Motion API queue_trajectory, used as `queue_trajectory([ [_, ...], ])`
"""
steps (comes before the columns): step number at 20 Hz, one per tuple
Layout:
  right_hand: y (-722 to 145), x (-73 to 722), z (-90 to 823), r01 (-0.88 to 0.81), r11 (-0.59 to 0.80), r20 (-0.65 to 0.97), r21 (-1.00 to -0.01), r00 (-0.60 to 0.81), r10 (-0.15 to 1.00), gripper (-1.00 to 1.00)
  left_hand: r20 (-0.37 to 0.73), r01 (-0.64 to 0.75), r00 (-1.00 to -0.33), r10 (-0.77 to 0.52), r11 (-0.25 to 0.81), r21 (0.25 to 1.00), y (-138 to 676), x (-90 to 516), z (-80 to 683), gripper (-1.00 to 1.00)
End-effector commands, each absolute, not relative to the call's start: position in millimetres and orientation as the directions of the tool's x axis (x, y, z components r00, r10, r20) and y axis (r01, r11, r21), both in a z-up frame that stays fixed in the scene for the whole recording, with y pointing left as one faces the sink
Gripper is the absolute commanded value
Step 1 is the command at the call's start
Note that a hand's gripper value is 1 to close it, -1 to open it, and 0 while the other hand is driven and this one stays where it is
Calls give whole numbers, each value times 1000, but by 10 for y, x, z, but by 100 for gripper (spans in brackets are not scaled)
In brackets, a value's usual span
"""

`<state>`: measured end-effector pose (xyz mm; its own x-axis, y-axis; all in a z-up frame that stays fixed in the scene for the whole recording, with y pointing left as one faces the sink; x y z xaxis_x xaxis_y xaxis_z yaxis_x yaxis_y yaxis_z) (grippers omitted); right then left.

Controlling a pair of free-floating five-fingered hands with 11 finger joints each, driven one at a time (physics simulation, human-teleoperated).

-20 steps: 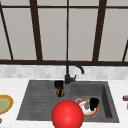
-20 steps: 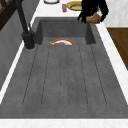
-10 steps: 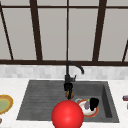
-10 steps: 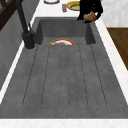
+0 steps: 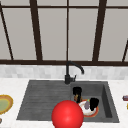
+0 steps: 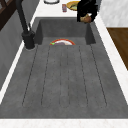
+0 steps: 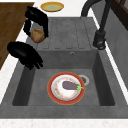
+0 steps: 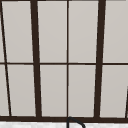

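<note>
My left hand (image 5: 77,91) hangs over the sink basin (image 5: 107,100), shut on a round brown potato (image 7: 37,35). In the right side view that left hand (image 7: 37,17) is above the basin's front edge, by the drainboard. My right hand (image 5: 94,103) floats open beside it, above a red-rimmed white plate (image 5: 94,114). Seen from the right, this right hand (image 7: 23,53) has relaxed, drooping fingers and holds nothing. A purple eggplant (image 7: 70,85) lies on the plate (image 7: 51,93) on the basin floor. In the left side view the potato (image 6: 87,18) shows under a dark hand (image 6: 86,7).
A black faucet (image 5: 72,72) stands behind the sink. The ribbed drainboard (image 6: 65,75) takes up the sink's left half. A yellow plate with a green centre (image 5: 3,103) lies on the left counter. A big red ball (image 5: 67,115) sits at the front. Small items (image 5: 125,98) lie on the right counter.
</note>
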<state>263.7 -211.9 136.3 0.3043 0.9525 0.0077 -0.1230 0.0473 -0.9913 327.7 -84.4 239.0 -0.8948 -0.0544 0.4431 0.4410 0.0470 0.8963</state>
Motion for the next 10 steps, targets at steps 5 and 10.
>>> queue_trajectory([
  [5, -2119, 2637, 1363, -123, 47, 8, -991, 304, 953, 0, 419, 413, -903, -93, 73, 908, -1166, 3625, 1744, 100],
  [10, -2119, 2637, 1363, -123, 47, 8, -991, 304, 953, 0, 429, 422, -900, -70, 98, 901, -1200, 3968, 1316, 100],
])
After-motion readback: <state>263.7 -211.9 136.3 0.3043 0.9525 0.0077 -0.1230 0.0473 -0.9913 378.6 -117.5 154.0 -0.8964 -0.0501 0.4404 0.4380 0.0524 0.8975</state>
